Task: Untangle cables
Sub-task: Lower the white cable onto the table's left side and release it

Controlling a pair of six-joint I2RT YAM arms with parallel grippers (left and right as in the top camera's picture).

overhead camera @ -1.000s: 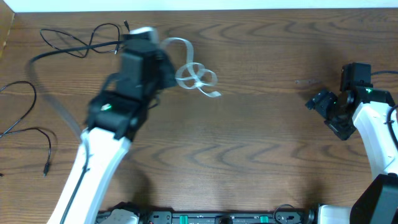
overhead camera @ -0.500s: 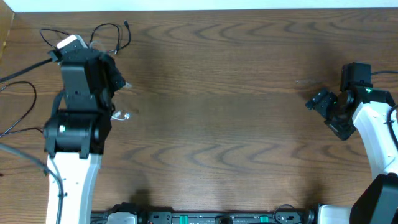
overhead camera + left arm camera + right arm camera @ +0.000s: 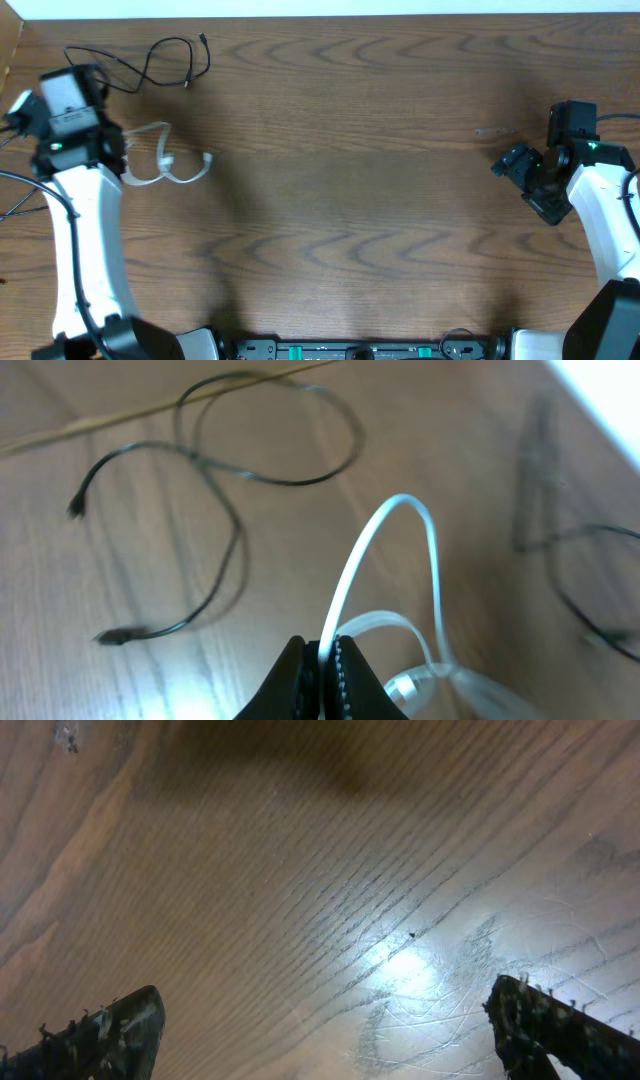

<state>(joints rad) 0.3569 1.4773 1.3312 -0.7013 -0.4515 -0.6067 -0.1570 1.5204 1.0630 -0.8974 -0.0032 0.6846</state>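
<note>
At far left, the left gripper [image 3: 322, 657] pinches the white cable [image 3: 400, 500]; at right, the right gripper [image 3: 325, 1025] gapes empty.

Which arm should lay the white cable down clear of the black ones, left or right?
Left, probably. The left gripper is shut on the white cable, and a black cable lies loose close by. The right gripper is open at the far side of the table with no cable near it.

Looks like a robotics lab bench: a wood-grain table [image 3: 360, 230], white left arm [image 3: 85, 240] and right arm [image 3: 612, 215] flanking it, an electronics rail [image 3: 340, 351] along the near edge.
</note>
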